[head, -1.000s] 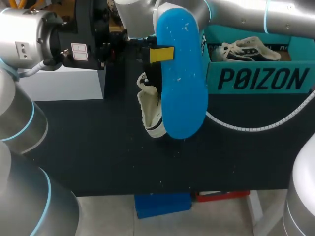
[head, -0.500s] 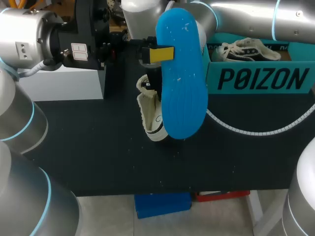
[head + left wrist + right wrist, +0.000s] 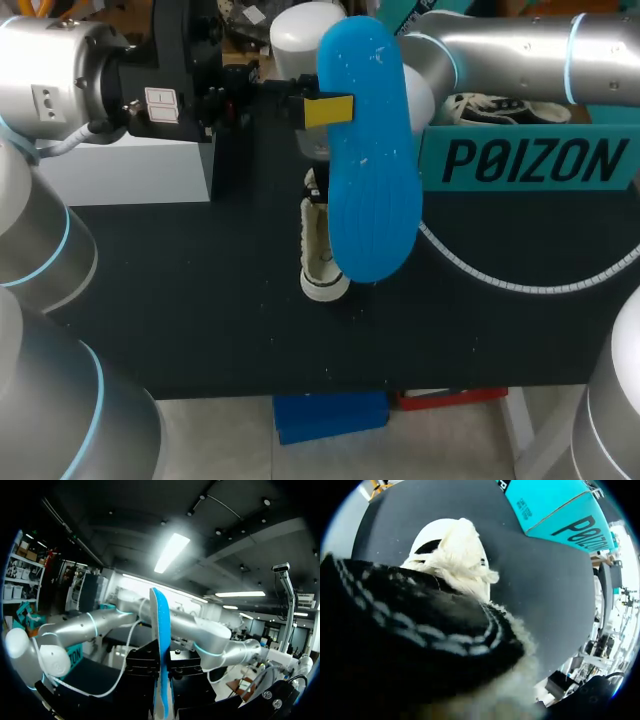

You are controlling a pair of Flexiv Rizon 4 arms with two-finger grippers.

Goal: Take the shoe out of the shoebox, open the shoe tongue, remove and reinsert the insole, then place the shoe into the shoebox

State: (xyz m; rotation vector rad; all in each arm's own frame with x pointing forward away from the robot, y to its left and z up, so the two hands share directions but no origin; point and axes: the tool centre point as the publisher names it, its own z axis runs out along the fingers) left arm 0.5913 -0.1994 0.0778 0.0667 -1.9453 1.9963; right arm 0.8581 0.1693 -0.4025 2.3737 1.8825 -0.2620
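Standing upright, the blue insole (image 3: 368,150) is clamped by the fingers of the left gripper (image 3: 328,110). The cream shoe (image 3: 322,250) sits on the black table (image 3: 180,300) near the teal shoebox (image 3: 530,160), with free room before it; about the right gripper I cannot tell

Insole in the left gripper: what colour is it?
The insole is bright blue, clearest in the head view.
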